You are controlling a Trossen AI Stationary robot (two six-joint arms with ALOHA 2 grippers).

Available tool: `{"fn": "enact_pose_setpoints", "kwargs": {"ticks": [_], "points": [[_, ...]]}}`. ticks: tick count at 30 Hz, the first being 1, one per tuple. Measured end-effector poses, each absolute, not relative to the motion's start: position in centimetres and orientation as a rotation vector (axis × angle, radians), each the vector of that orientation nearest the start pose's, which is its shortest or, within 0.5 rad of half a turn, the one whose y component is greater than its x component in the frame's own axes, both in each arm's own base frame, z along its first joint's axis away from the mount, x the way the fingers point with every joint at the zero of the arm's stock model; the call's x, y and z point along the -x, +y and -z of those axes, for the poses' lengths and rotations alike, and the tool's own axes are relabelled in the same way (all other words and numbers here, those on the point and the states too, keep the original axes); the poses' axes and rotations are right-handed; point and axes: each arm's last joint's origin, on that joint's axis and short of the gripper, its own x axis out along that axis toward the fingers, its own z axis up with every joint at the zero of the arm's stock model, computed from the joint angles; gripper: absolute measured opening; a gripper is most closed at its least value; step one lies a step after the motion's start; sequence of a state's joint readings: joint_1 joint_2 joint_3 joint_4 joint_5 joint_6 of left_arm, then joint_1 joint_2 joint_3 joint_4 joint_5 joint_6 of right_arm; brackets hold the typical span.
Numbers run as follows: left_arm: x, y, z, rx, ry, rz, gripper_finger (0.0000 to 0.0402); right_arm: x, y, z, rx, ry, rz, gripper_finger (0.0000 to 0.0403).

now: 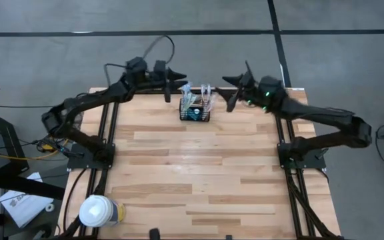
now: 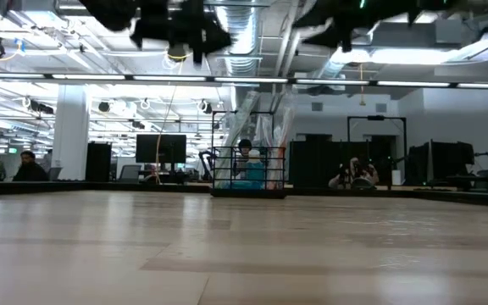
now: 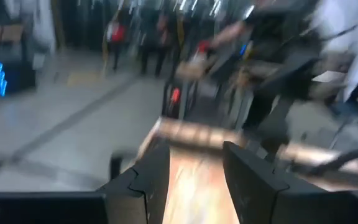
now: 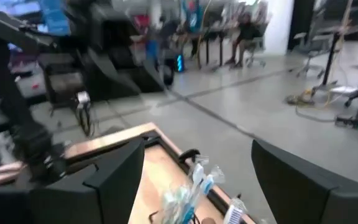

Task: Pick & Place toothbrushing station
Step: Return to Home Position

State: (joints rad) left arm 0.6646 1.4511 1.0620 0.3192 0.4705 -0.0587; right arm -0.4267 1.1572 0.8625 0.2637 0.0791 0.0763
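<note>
No word, number or brand can be read anywhere. The teal packs (image 1: pixel 195 113) in the black wire basket (image 1: pixel 182 110), between the left claw (image 1: pixel 177 85) and the right claw (image 1: pixel 231 92), show no print that can be made out. The same holds for the dark marks on the white sheet (image 1: pixel 15 202) lying off the worktop (image 1: pixel 199 173), for the yellow-and-blue side of the white-lidded cup (image 1: pixel 99 212), both well apart from the left claw, and for the blue glowing sign (image 3: pixel 0 78) far ahead of that claw.
</note>
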Motion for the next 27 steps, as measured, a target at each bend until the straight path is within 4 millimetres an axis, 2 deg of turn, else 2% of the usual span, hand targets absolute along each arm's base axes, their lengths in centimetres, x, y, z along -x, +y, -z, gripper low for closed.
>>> {"fn": "enact_pose_setpoints", "kwargs": {"ticks": [3, 6, 10, 14, 16, 18, 21, 24, 27], "points": [[-25.5, 17.4, -36.0, 0.059, -0.08, -0.21, 0.0142, -22.5, -10.4, -37.4, -0.056, 0.042, 0.47, 0.0286], [-22.7, 15.9, -39.4, 0.046, -0.206, -0.291, 0.0142, -20.5, -9.4, -41.2, -0.029, -0.009, 0.444, 0.0286], [-18.3, 13.9, -43.0, 0.102, -0.375, -0.348, 0.0142, -17.3, -8.0, -44.2, -0.074, -0.143, 0.446, 0.0286], [-15.0, 11.1, -44.2, 0.143, -0.457, -0.289, 0.0142, -14.1, -6.5, -44.6, -0.07, -0.118, 0.448, 0.0286], [-13.5, 9.7, -44.2, 0.185, -0.483, -0.25, 0.0143, -12.7, -5.9, -43.8, -0.061, -0.005, 0.454, 0.0286], [-12.3, 8.5, -44.1, 0.188, -0.499, -0.215, 0.0143, -11.3, -5.1, -42.8, -0.143, 0.076, 0.448, 0.0286], [-10.6, 6.8, -43.6, 0.249, -0.511, -0.107, 0.0143, -9.8, -3.7, -42.8, -0.171, 0.083, 0.303, 0.0286], [-8.9, 4.9, -43.3, 0.099, -0.501, 0.006, 0.0143, -6.9, -1.9, -43.4, -0.123, 0.008, 0.15, 0.0286], [-7.5, 3.7, -42.1, 0.032, -0.508, 0.038, 0.0143, -2.8, -0.4, -42.9, -0.119, -0.03, 0.147, 0.0286]]}}
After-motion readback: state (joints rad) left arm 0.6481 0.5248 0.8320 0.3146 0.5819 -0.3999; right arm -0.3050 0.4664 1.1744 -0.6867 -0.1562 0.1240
